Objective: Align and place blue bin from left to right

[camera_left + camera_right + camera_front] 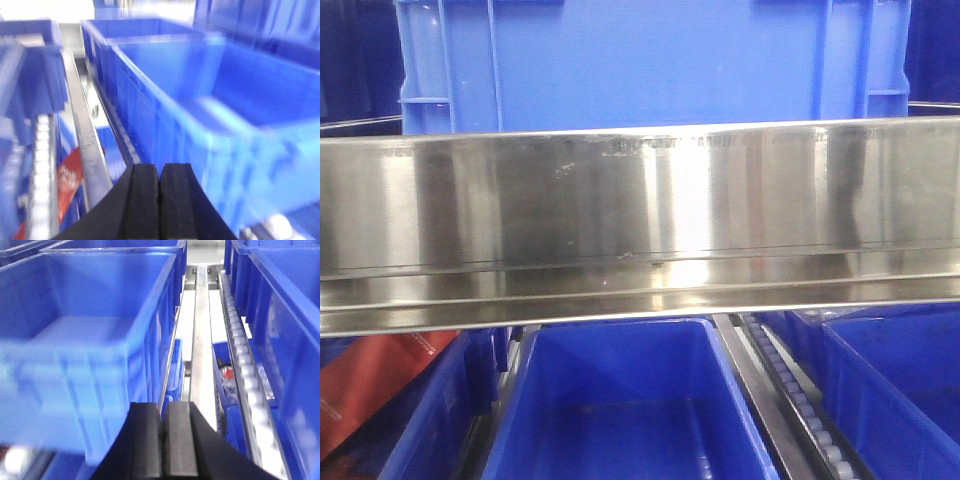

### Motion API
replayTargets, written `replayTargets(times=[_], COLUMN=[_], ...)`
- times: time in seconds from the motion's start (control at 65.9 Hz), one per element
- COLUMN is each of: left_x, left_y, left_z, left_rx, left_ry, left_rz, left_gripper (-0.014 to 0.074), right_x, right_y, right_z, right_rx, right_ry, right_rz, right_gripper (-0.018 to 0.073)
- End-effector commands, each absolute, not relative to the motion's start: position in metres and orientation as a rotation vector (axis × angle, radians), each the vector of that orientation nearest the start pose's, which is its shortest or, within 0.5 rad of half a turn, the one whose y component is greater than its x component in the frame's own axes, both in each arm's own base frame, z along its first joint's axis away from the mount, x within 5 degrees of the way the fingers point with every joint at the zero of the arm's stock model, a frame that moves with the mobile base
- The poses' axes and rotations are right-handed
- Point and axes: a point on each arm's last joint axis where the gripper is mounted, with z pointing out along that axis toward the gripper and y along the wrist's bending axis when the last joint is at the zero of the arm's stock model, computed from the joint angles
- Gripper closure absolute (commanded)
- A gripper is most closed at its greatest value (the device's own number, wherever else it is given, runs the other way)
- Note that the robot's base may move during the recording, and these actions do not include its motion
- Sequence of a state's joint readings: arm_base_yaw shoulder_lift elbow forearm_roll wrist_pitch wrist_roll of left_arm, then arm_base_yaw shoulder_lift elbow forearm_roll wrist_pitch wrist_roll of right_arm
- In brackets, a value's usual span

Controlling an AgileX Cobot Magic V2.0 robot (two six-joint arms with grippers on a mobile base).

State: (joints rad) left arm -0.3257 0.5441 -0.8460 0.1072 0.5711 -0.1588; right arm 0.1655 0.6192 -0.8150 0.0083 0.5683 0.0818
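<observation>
Judging from the wrist views, I have the blue bin (650,65) sitting on the upper shelf at its front edge, just behind the steel rail (640,215), with the left gripper (159,200) and the right gripper (163,440) flanking it, both with pads pressed together and holding nothing. I read this as the aligning step. Next I'd need gentle, even side nudges to square it.

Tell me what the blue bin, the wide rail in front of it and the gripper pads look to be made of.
Blue bin: looks like moulded plastic, smooth with a soft sheen and ribbed corners.
Rail: polished metal, probably stainless steel; it throws mirror-like reflections and shows fine scratches.
Left gripper and right gripper pads: matte black, likely rubber or foam, faintly grainy.
</observation>
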Motion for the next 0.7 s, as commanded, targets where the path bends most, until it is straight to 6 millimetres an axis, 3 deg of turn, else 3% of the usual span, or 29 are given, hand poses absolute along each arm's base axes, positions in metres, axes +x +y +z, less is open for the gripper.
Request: replayTargets(times=[0.0, 0.121, 0.304, 0.471, 0.683], left_x=[0.072, 0.047, 0.031, 0.026, 0.024], left_y=[-0.019, -0.011, -0.005, -0.004, -0.003], left_z=[0.385, 0.361, 0.330, 0.316, 0.316], left_rx=[0.172, 0.166, 0.169, 0.167, 0.166], left_ry=[1.699, 1.651, 1.579, 1.563, 1.555], left_rz=[-0.256, -0.263, -0.254, -0.256, -0.257], left_gripper=[0.0707, 0.0707, 0.0707, 0.0707, 0.0707], right_x=[0.097, 0.075, 0.055, 0.048, 0.048], right_y=[0.015, 0.012, 0.009, 0.008, 0.008], right_z=[0.373, 0.346, 0.313, 0.305, 0.305], right_rx=[-0.098, -0.123, -0.153, -0.148, -0.148], right_ry=[1.768, 1.705, 1.615, 1.568, 1.568], right_rz=[0.145, 0.124, 0.096, 0.098, 0.098], right_gripper=[0.0721, 0.0721, 0.0721, 0.0721, 0.0721])
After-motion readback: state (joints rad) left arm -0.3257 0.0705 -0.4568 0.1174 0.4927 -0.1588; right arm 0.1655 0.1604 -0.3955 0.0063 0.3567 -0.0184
